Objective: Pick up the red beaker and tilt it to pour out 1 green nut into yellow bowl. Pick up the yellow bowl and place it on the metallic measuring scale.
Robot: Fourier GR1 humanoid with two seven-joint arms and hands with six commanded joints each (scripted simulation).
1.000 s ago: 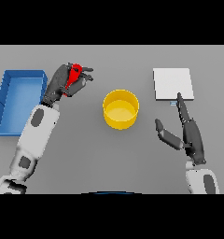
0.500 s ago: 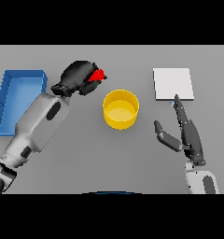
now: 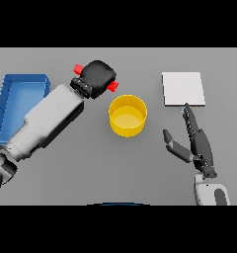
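Blue plastic marks the far left: a shallow tray [image 3: 12, 101] with raised walls sits on the grey surface [image 3: 91, 168], and the left arm crosses over its near right corner on the way up and to the right.

At the end of that arm the left hand [image 3: 97, 78] is seen from the back, its fingers clenched around the red beaker [image 3: 112, 87]. Most of the beaker is hidden inside the grasp; only two red bits show, one poking out at the upper left of the hand and one at its lower right. The beaker looks to lie tilted, roughly sideways, with the lower-right end pointing toward the yellow bowl [image 3: 127, 115]. That end is just beside the bowl's far left rim, up and to the left of it, and I cannot tell whether it is above the rim or short of it. No green nut can be made out, in the beaker or in the bowl.

The yellow bowl stands upright near the middle of the surface, apart from both hands.

Further right, the scale [image 3: 183, 89] is a pale flat square plate lying well apart from the bowl.

Just below the scale the right hand [image 3: 198, 144] is released, fingers straight and pointing toward the plate's near edge, thumb spread to the left, grasping nothing.
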